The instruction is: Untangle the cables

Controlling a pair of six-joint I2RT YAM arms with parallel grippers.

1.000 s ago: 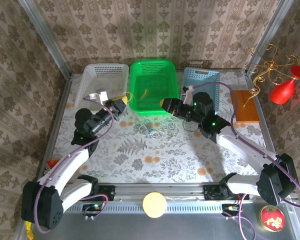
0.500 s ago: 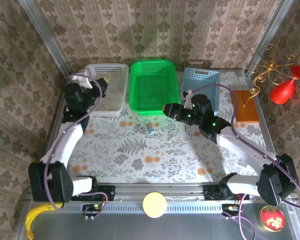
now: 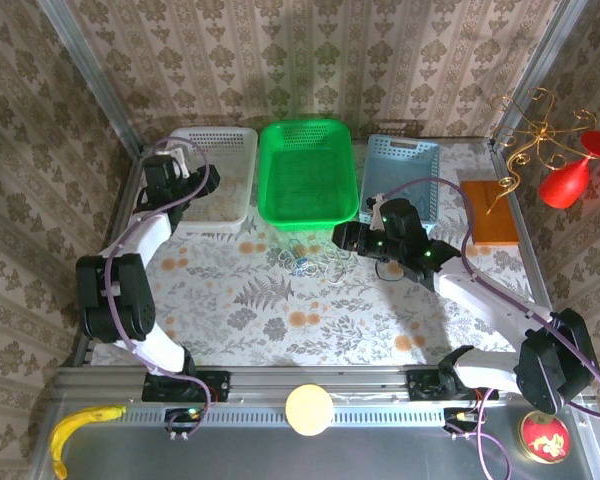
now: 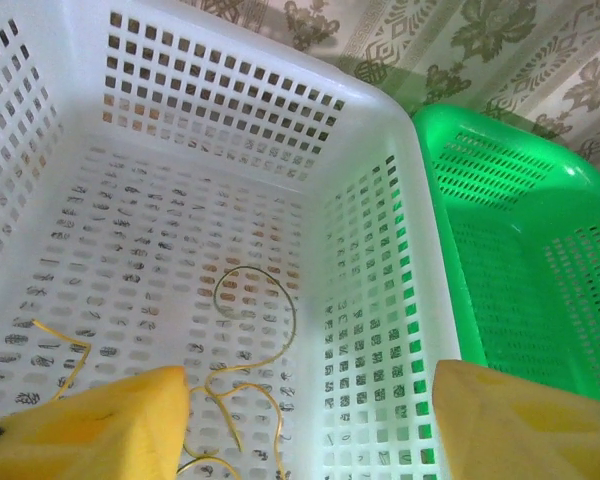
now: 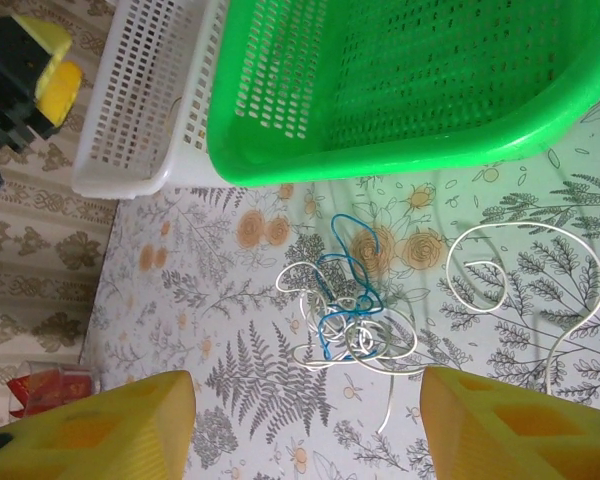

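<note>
A tangle of blue and white cables (image 3: pixel 306 262) lies on the floral cloth in front of the green basket (image 3: pixel 308 170). In the right wrist view the tangle (image 5: pixel 345 315) sits between and beyond my open right gripper (image 5: pixel 308 425), apart from its fingers. A loose white cable loop (image 5: pixel 520 270) curls to the right of it. My right gripper (image 3: pixel 340 237) hovers just right of the tangle. A thin yellow cable (image 4: pixel 250 350) lies on the floor of the white basket (image 4: pixel 380 250). My left gripper (image 4: pixel 310 425) hangs open above it, holding nothing, at the basket's left side (image 3: pixel 200 183).
A blue basket (image 3: pixel 405 165) stands right of the green one. A wooden board (image 3: pixel 488 212) and a red glass (image 3: pixel 570 180) sit at the far right. A banana (image 3: pixel 80 425) and a yellow ball (image 3: pixel 309 408) rest on the front rail.
My left arm swung from the green basket's front over to the white basket and opened, and the yellow cable now lies in that basket. My right gripper shifted slightly nearer the tangle.
</note>
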